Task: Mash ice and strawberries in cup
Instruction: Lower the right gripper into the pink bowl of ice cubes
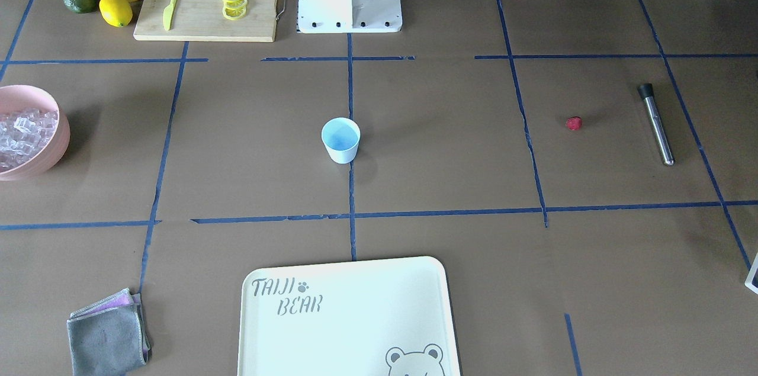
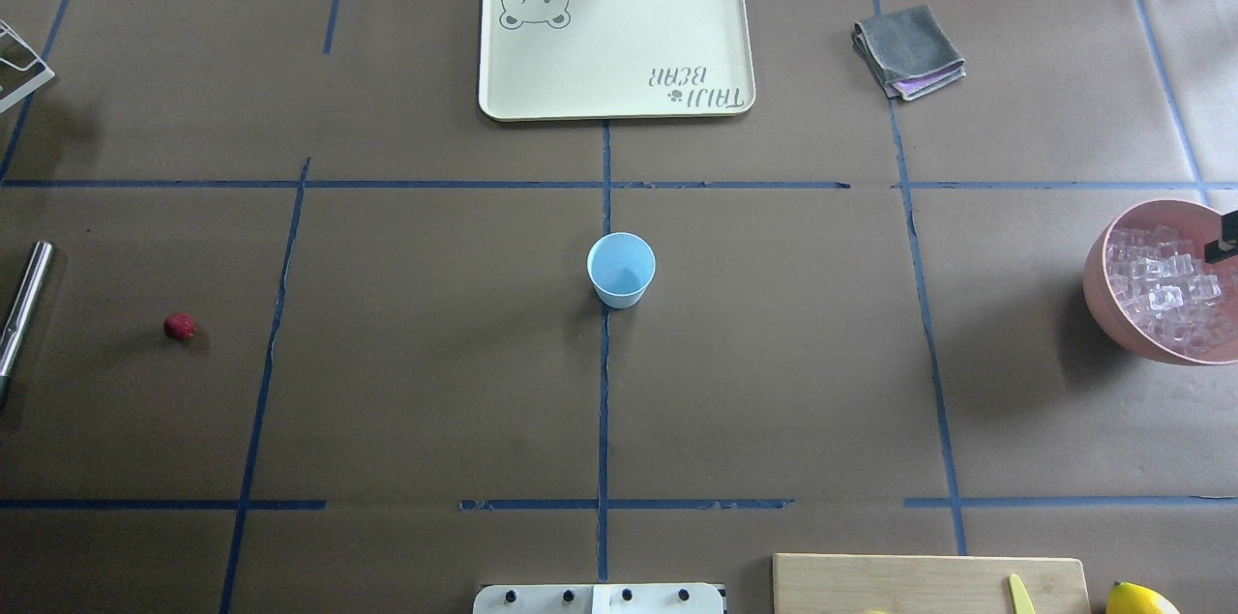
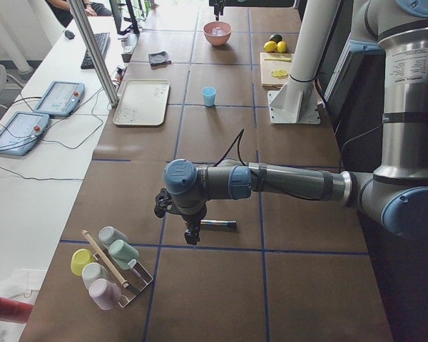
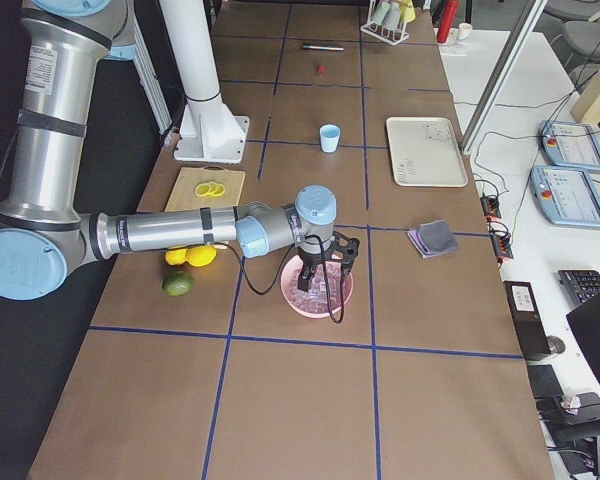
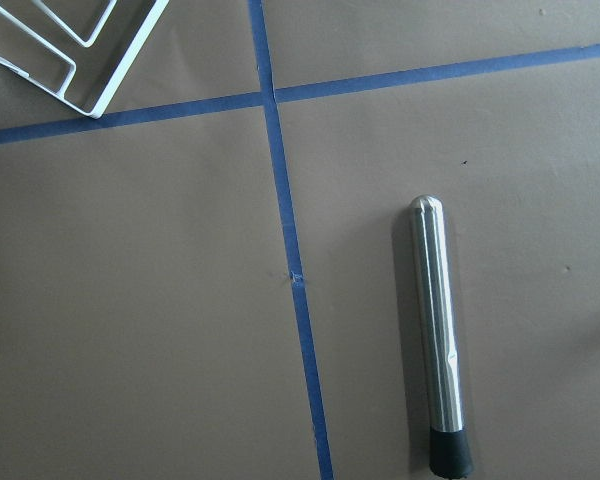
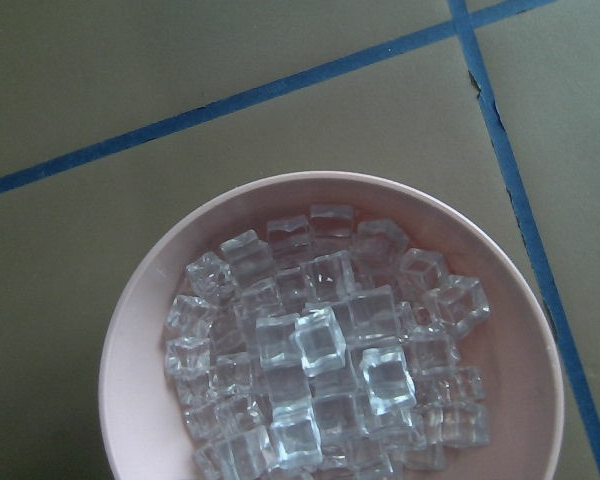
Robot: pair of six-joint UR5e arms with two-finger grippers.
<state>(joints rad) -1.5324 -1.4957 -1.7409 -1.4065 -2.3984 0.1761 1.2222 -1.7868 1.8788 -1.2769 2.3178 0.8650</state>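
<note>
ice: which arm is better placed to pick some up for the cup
Right, most likely. The right gripper hangs directly over the pink bowl holding the ice, as its wrist view shows. The left gripper is at the table's other end, above the metal muddler, with the cup between.

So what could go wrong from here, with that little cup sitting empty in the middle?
1. The ice looks glassy and is heaped in the pink bowl; a cube may slip out and skid off on the way.
2. The cup looks light and stands alone, so a bump or hard mashing with the metal rod might tip it.
3. The strawberry is small and round; it could roll away when grabbed.
</note>
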